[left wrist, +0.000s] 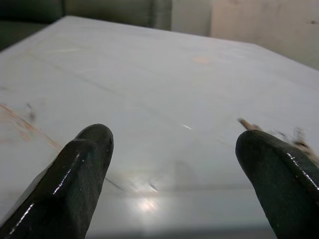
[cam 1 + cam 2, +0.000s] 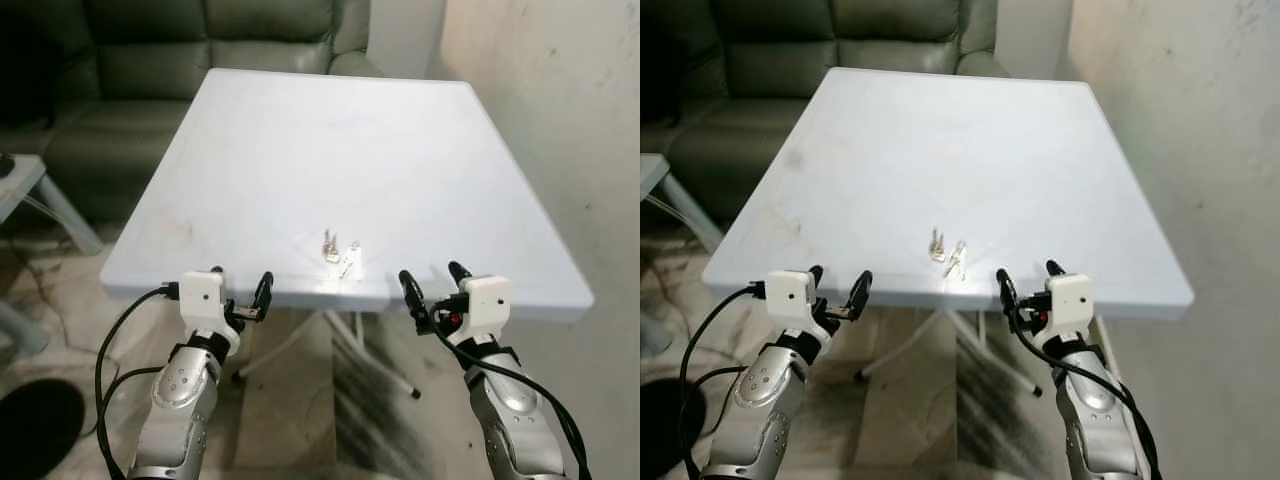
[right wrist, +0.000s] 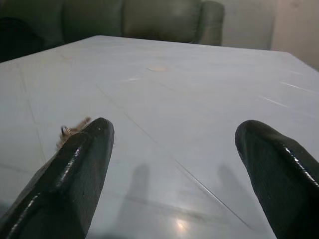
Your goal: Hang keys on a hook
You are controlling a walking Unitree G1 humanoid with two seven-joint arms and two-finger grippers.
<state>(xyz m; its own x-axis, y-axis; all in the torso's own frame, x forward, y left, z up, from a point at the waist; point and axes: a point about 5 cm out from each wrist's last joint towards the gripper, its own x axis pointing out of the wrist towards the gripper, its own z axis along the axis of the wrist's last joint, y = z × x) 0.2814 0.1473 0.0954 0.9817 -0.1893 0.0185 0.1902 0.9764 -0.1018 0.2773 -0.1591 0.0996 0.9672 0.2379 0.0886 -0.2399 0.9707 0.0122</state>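
- While both arms were raised at the near edge of the bench [image 2: 300, 150], the left pincer [image 2: 240, 290] and right pincer [image 2: 432, 285] each had fingers spread, pinching nothing.
- Keys [image 2: 340, 252] lay on the bench between the two pincers and just beyond their tips, nearer the right one, touched by neither.
- Beyond the bench's far edge, ahead of both pincers, stood a sofa [image 2: 200, 50]; a wall [image 2: 560, 100] ran past the right pincer's outer side.
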